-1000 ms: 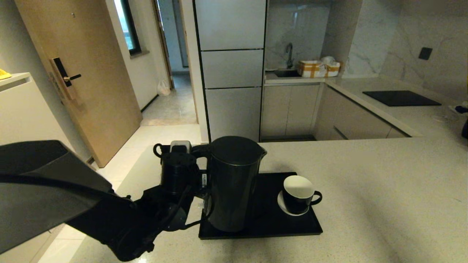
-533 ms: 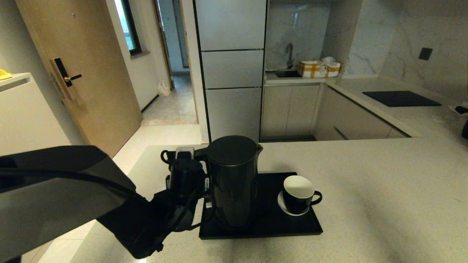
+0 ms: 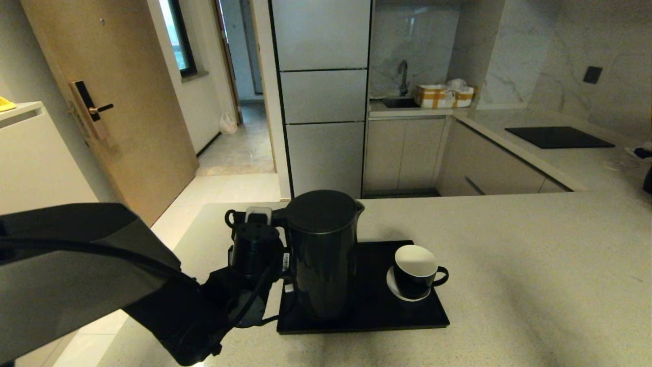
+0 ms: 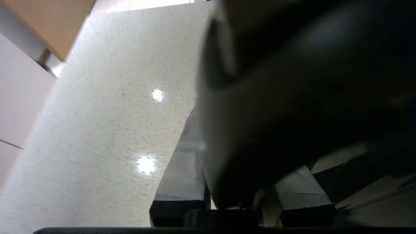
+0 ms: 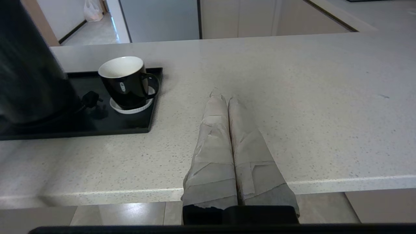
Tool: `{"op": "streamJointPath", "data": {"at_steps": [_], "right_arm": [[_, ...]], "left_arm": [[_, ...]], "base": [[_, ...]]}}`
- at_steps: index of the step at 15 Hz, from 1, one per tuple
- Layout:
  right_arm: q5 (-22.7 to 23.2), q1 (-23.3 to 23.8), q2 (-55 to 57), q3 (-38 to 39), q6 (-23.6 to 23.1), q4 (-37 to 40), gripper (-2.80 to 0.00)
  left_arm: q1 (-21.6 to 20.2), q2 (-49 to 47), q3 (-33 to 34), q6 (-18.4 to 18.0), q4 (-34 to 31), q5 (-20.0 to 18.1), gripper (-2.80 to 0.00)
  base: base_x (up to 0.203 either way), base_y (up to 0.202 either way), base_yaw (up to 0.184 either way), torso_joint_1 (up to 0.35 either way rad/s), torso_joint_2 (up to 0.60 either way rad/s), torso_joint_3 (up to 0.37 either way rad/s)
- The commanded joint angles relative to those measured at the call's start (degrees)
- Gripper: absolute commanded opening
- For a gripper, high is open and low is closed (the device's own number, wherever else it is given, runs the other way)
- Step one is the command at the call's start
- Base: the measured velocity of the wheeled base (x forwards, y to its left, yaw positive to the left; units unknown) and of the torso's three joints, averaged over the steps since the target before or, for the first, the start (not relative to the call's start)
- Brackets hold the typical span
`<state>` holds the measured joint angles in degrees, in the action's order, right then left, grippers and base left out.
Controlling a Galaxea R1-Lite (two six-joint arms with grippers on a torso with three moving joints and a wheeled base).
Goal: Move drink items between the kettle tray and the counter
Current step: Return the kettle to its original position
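Head view: the kettle stands upright at centre frame on the left half of the kettle tray, lid on, spout toward the right. My left gripper sits against the kettle's left flank at the handle. In the left wrist view the kettle's dark body fills the right side of the frame between the two taped fingers, so I log the jaws as clamped on the kettle at its handle. I cannot tell whether its bottom touches the tray.

The cup sits on a small white saucer on the right half of the tray, handle pointing right, well apart from the kettle.

The tray lies on the counter, lower centre of the frame.

Right wrist view: my right gripper hovers over bare counter to the right of the tray, jaws pressed together, holding nothing.
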<state>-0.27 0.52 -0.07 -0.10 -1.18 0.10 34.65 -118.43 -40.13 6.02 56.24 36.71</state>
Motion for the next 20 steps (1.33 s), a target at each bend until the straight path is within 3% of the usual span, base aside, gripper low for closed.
{"op": "streamJointPath", "data": {"at_steps": [1, 4, 20], "right_arm": [[0.0, 0.0, 0.0, 0.0, 0.0, 0.0, -2.8], [0.0, 0.0, 0.0, 0.0, 0.0, 0.0, -2.8], [0.0, 0.0, 0.0, 0.1, 0.0, 0.0, -2.8]], "left_arm": [[-0.8, 2.1, 0.2, -0.8, 0.5, 0.4, -2.8], [-1.5, 2.3, 0.3, -2.4, 0.6, 0.4, -2.8], [-1.4, -4.9, -4.4, -2.9, 0.0, 0.1, -2.8]], "base": [[0.0, 0.0, 0.0, 0.0, 0.0, 0.0], [0.0, 0.0, 0.0, 0.0, 0.0, 0.0], [0.0, 0.0, 0.0, 0.0, 0.0, 0.0]]}}
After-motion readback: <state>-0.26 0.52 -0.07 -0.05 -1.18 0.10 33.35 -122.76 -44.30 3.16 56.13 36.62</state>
